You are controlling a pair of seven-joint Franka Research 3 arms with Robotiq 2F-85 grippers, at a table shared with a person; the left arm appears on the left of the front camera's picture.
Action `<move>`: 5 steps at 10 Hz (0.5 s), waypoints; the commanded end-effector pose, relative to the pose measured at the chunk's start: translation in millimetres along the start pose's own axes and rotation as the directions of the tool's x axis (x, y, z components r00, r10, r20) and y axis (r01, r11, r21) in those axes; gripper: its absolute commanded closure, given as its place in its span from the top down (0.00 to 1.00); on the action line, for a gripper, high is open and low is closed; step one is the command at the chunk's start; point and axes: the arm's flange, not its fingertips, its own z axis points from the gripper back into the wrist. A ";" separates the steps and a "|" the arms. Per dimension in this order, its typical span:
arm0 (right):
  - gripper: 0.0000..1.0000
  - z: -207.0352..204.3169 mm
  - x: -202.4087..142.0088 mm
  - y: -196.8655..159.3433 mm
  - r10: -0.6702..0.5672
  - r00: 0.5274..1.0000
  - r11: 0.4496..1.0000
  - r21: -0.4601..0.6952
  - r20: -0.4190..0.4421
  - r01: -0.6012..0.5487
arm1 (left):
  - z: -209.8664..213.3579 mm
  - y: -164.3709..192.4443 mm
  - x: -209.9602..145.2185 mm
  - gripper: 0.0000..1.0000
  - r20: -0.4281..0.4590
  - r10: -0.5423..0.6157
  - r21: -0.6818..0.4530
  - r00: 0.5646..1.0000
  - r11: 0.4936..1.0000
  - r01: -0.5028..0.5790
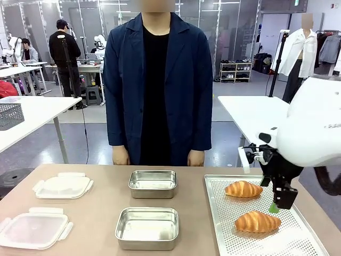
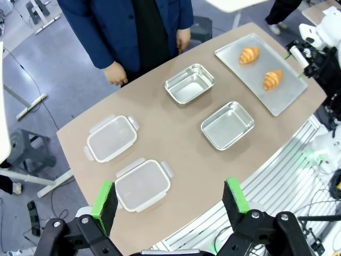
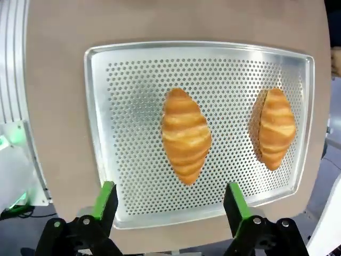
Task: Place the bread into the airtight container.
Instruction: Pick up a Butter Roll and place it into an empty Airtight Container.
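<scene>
Bread is two croissants on the perforated tray [image 1: 298,241] at the robot's right side of the table; near croissant [image 1: 258,221] towards the robot, far croissant [image 1: 243,189] towards the person

Near croissant's long axis runs left-right across the table in the front view; in the right wrist view it lies straight ahead between the two fingers, long axis crossways to the line between the pads, so a closing grip would likely take it across its short width

Right gripper [image 3: 170,205] is wide open, holds nothing, hangs above the tray just beside the near croissant, not touching

Near steel container [image 1: 147,228] and far steel container [image 1: 153,183] are both bare, mid-table, to the left of the tray

Left gripper [image 2: 170,205] is wide open, holds nothing, high over the robot's table edge, well apart from the tray, so the right arm is nearer

Two plastic lids [image 1: 33,229] lie at the far left
</scene>
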 end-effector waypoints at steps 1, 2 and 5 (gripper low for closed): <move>1.00 -26.7 2.6 -20.8 0.011 1.000 1.000 -0.021 -0.001 -0.011 | 0.4 0.0 -0.1 1.00 -0.005 -0.014 -0.002 1.000 1.000 0.014; 1.00 -38.3 2.4 -24.1 0.013 1.000 1.000 -0.027 -0.024 -0.014 | 0.4 0.0 -0.1 1.00 -0.005 -0.014 -0.002 1.000 1.000 0.014; 1.00 -63.7 0.6 -35.1 -0.002 0.998 0.999 -0.039 -0.063 -0.001 | 0.4 0.0 -0.1 1.00 -0.005 -0.014 -0.002 1.000 1.000 0.014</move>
